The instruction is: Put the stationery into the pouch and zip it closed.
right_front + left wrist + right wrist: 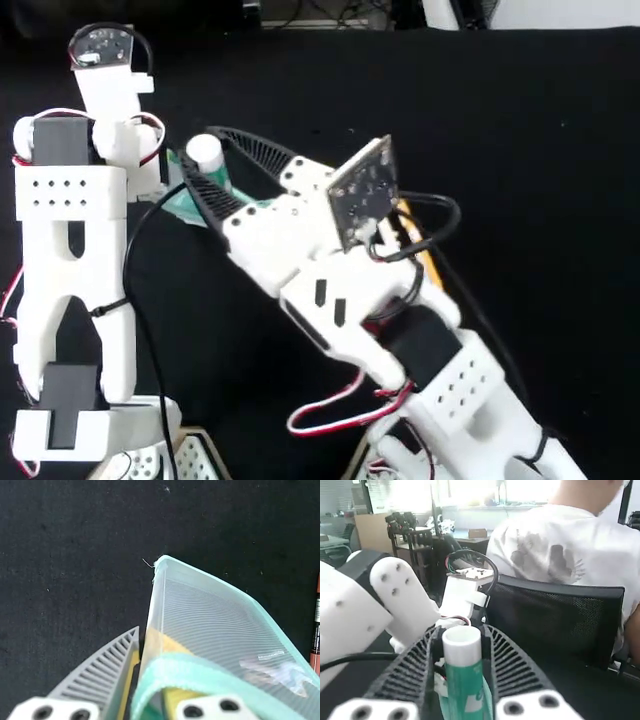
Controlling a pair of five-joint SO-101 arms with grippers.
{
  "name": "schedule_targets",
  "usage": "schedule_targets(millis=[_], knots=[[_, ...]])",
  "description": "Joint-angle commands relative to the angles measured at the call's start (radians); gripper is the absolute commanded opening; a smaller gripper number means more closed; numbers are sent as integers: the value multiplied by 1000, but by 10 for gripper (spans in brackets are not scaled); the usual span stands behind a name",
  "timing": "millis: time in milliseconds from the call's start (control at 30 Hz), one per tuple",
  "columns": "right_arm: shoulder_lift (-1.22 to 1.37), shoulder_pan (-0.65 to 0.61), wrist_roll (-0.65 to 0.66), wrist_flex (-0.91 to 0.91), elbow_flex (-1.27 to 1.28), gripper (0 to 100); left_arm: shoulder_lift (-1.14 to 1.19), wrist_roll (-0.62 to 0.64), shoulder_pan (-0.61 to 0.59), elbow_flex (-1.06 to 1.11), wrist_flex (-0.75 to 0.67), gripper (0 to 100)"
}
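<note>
Over black table [540,120], right gripper [462,632] clamps a glue stick [464,680]; left gripper [150,680] pinches the pouch [210,625].

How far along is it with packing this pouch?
Early on. No item shows inside the pouch, which the left gripper holds by its mouth. The right gripper grips a glue stick, not yet in. A pencil lies on the table, and the zip looks open, so both items and the zipping remain.

pouch [186,205] mostly hidden beneath the right arm [340,290], pencil [316,622] cut by the edge, glue stick [463,680] base cropped
</note>
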Motion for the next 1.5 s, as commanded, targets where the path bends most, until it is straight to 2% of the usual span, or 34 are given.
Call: schedule_targets(millis=[0,333,533,667,733,867,933,1033,1233,1467], knots=[[45,9,-8,-101,24,12,48,14,-2,13,-12,30],[231,141,0,-184,39,13,48,14,-7,15,-12,30],[245,147,8,-180,102,13,55,14,-7,15,-12,30],[222,146,75,-178,159,15,55,14,-7,15,-12,30],[213,146,107,-130,165,21,55,14,-7,15,-12,30],[209,146,126,37,101,149,49,11,-4,15,-12,33],[213,146,126,94,54,181,46,8,-2,5,-11,34],[214,146,126,130,7,162,44,8,-1,-50,37,40],[216,150,126,135,-4,152,44,6,-10,-142,52,147],[216,152,132,137,-4,158,17,6,-5,-183,52,153]])
